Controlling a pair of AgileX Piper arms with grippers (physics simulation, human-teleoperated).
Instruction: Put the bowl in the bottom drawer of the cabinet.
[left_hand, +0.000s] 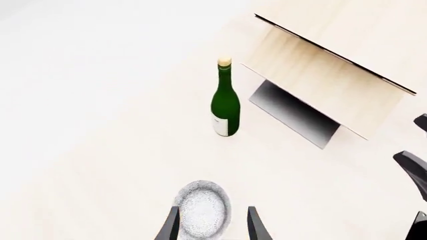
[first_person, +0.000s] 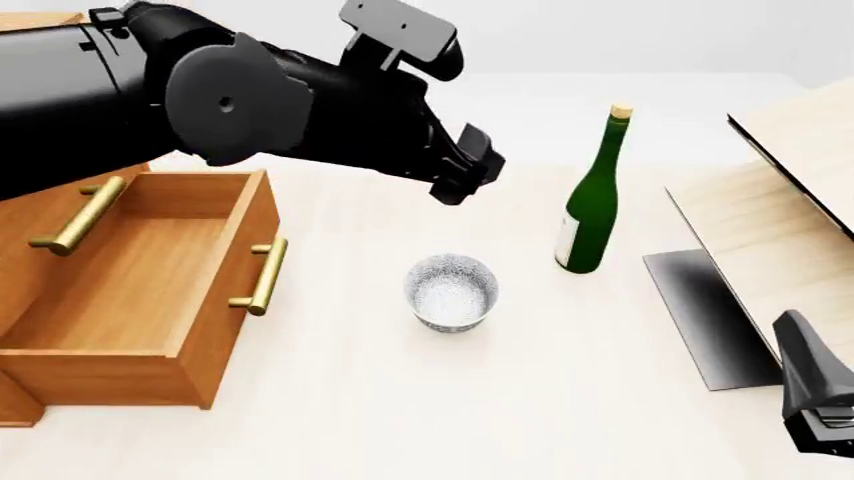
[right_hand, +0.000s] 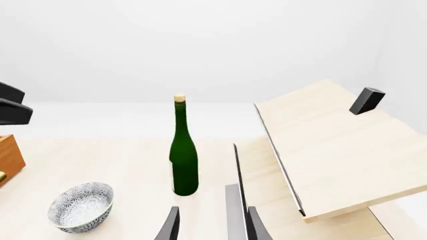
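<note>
Nearest the front camera, the left arm's dark bulk is seen reaching across the open bottom drawer (first_person: 134, 290), its left gripper (first_person: 461, 170) held above and just behind the bowl (first_person: 451, 291); in the left wrist view the two fingers (left_hand: 168, 227) are spread wide with nothing held, and the bowl (left_hand: 202, 209) lies between them but lower, standing upright on the table (first_person: 400, 410); no contact is shown. The drawer of the cabinet (first_person: 27, 200) stands pulled out and empty, to the left of the gripper and near the bowl; the approach to the grasp is judged to be the step in hand. A descent over the rim and a closing of the fingers are called for next, then a carry leftward into the drawer. The right gripper (right_hand: 210, 225) sits low at the right, empty, its fingers parted, with the green bottle (first_person: 591, 200) ahead of it.
</note>
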